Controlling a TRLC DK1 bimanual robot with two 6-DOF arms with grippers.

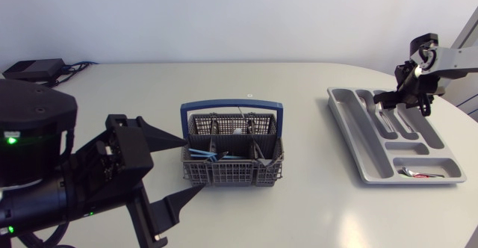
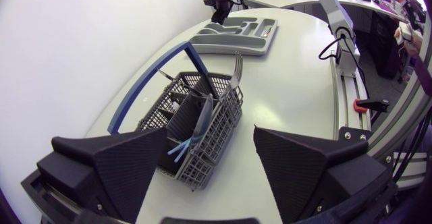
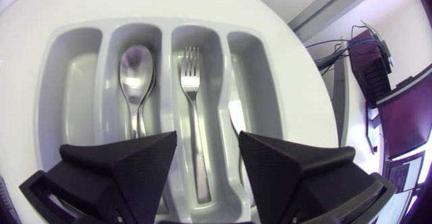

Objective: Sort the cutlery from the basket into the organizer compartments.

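Note:
The grey wire basket with a blue handle stands mid-table and holds several pieces, among them blue-handled ones and an upright fork. My left gripper is open just left of the basket, nothing between its fingers. The grey organizer lies at the right. My right gripper hovers open over its far end. Below it a fork lies in one long compartment and a spoon in the neighbouring one. Neither finger touches them.
A small red-handled piece lies in the organizer's near cross compartment. A black box with cables sits at the table's far left corner. The organizer is close to the table's right edge.

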